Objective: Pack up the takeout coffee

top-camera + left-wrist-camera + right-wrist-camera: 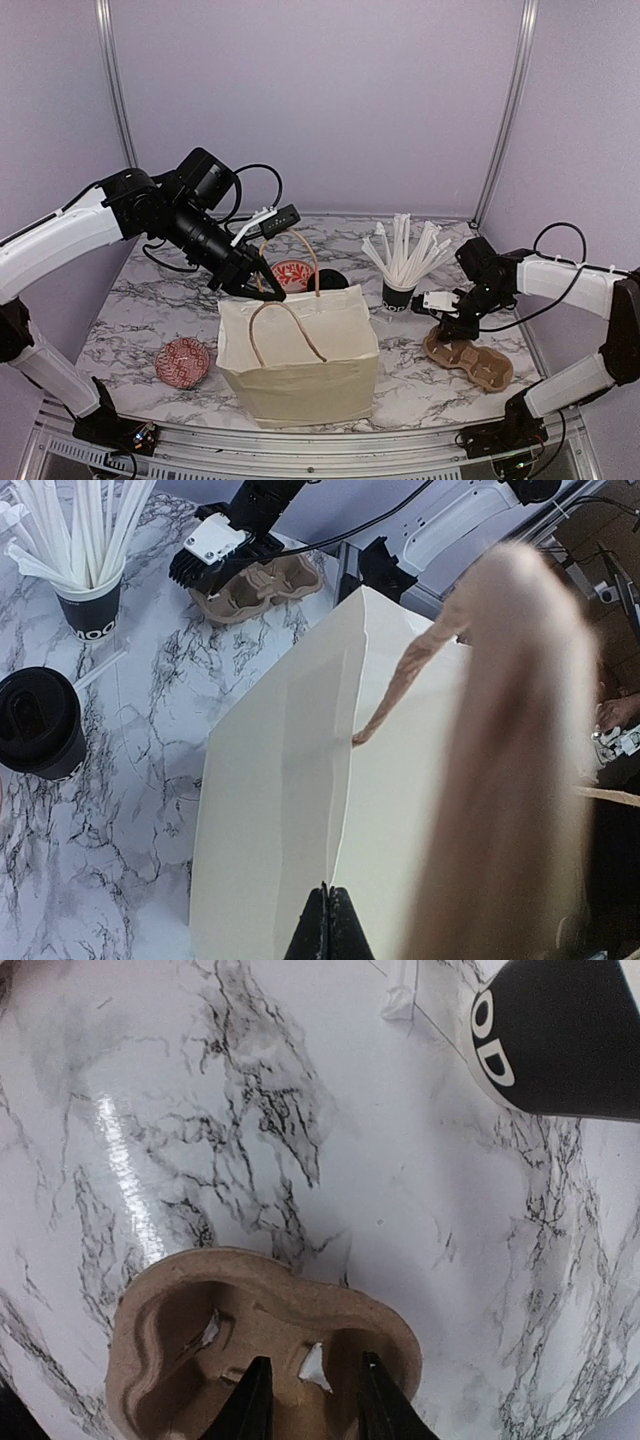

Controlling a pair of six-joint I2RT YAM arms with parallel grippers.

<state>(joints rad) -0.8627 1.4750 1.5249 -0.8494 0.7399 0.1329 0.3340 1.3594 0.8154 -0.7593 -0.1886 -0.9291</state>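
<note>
The takeout coffee (331, 280), a small black cup with its black lid on, stands on the marble behind the cream paper bag (300, 360); it also shows in the left wrist view (40, 722). My left gripper (257, 286) is shut on the bag's upper rim (328, 895) and holds that edge up. My right gripper (449, 327) is low over the brown cardboard cup carrier (470, 362). In the right wrist view its fingers (375, 1405) stand apart, over one end of the carrier.
A black cup bristling with white wrapped straws (401, 290) stands right of the coffee. One red-and-white bowl (183, 362) sits left of the bag, another (292, 272) behind it. A loose wrapped straw (100, 670) lies on the table. The bag's rope handle (510, 760) hangs close to the left wrist camera.
</note>
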